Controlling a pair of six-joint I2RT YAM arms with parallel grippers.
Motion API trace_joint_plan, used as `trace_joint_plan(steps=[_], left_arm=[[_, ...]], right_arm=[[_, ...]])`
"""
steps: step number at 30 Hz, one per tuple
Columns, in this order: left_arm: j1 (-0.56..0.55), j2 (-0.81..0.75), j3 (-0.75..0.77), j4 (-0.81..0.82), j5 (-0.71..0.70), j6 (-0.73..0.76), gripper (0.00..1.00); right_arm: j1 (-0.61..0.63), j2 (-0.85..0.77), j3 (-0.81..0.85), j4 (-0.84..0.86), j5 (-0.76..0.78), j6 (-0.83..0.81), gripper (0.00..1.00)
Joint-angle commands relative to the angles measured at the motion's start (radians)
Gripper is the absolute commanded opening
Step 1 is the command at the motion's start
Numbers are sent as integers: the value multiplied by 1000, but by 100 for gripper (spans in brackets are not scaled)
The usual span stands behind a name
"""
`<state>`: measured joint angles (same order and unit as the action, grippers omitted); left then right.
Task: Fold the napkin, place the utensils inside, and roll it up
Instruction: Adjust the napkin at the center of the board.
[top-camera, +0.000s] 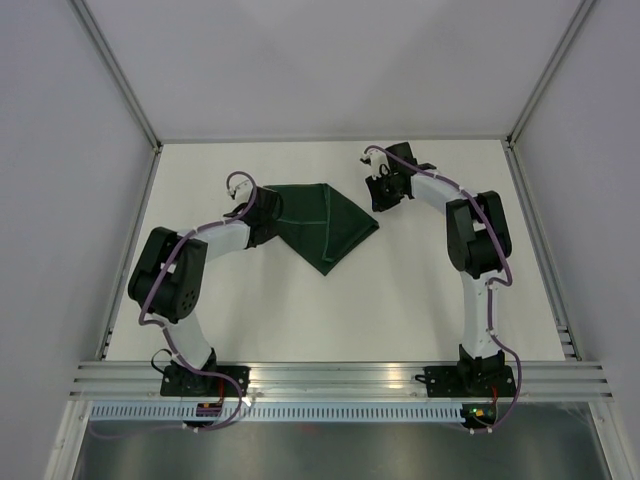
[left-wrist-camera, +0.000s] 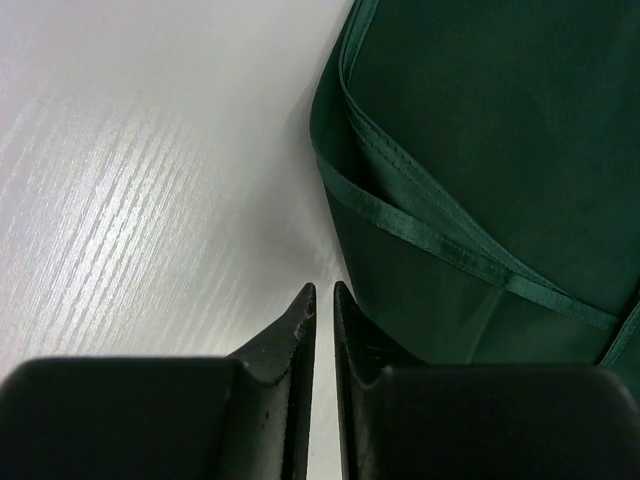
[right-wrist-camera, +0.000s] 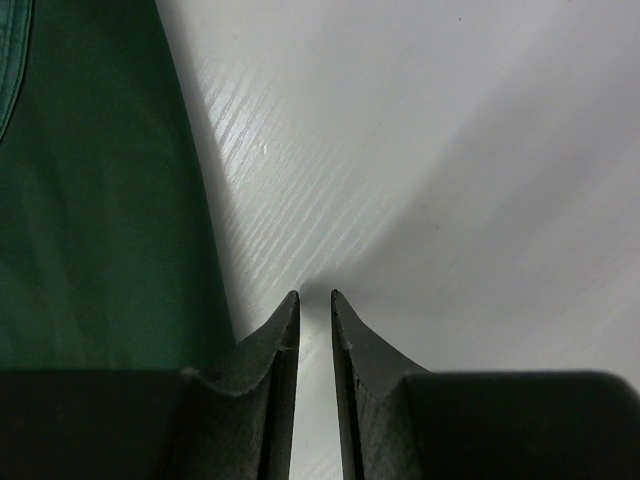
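Observation:
The dark green napkin (top-camera: 325, 228) lies folded on the white table (top-camera: 400, 300), with one corner pointing toward the near edge. My left gripper (top-camera: 258, 215) sits low at its left edge. In the left wrist view the napkin (left-wrist-camera: 480, 150) and its hemmed layers lie just right of the left gripper (left-wrist-camera: 324, 288), which is shut to a sliver showing only bare table. My right gripper (top-camera: 382, 195) is off the napkin's upper right corner. The right wrist view shows the right gripper (right-wrist-camera: 315, 295) nearly closed on nothing, with the napkin (right-wrist-camera: 90, 200) to its left. The utensils are out of view.
White walls with metal posts (top-camera: 120, 75) enclose the table on three sides. An aluminium rail (top-camera: 340, 378) carrying both arm bases runs along the near edge. Bare white tabletop lies in front of the napkin.

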<state>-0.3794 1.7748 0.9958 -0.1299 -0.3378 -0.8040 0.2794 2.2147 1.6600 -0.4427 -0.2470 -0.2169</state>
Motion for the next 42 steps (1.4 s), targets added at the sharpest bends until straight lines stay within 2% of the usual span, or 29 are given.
trace_joint_plan(steps=[1,23,29,42], left_arm=[[14,23,46,-2,-3,-38,16],[66,175,214,-69,65,31,16],[82,204,256,-80,86,58,15],[109,316,452,-145,149,129,17]], right_arm=[[1,-30,-43,-53,-3,-9,24],[10,-130,-203,-70,-81,-56,24],[46,-168,-249,-73,-90,-65,24],[156,-293,-405,-93,-118,-99,24]])
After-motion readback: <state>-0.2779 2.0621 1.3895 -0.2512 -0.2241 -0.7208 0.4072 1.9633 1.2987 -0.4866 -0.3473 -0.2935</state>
